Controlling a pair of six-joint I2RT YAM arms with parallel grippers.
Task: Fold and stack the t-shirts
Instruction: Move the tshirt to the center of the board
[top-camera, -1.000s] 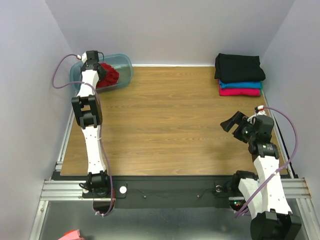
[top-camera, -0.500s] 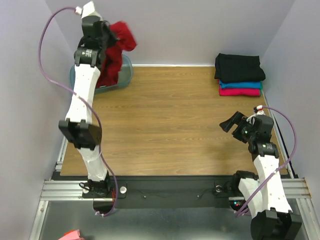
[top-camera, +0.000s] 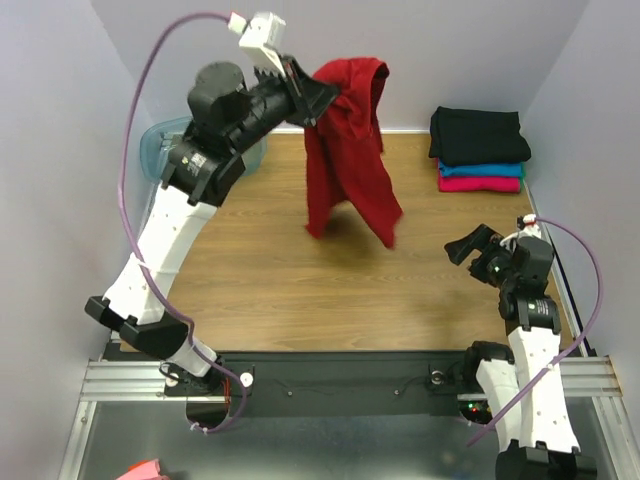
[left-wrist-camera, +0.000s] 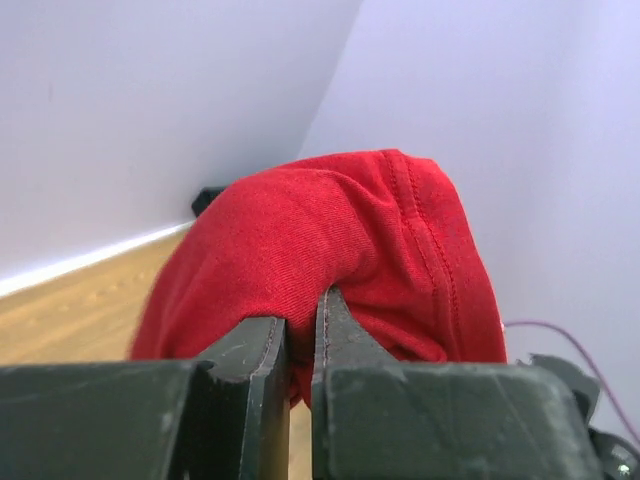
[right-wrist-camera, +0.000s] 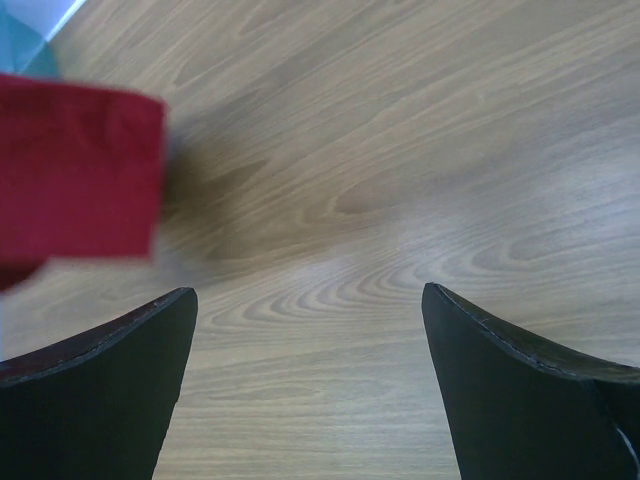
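My left gripper is shut on the deep red t-shirt and holds it high over the back middle of the table, where it hangs down loose. In the left wrist view the red t-shirt bulges over my closed left gripper. A folded stack sits at the back right: the black t-shirt on the teal blue one on the magenta pink one. My right gripper is open and empty low over the right side of the table. In the right wrist view it faces bare wood, with the red t-shirt blurred at the left.
The translucent pale blue plastic tub stands at the back left corner, partly behind my left arm. The wooden table is walled in by pale walls at the back and both sides. A metal rail runs along the near edge.
My left arm has lifted the red t-shirt out of the tub and swung it up and to the right over the table. The right gripper has barely moved.
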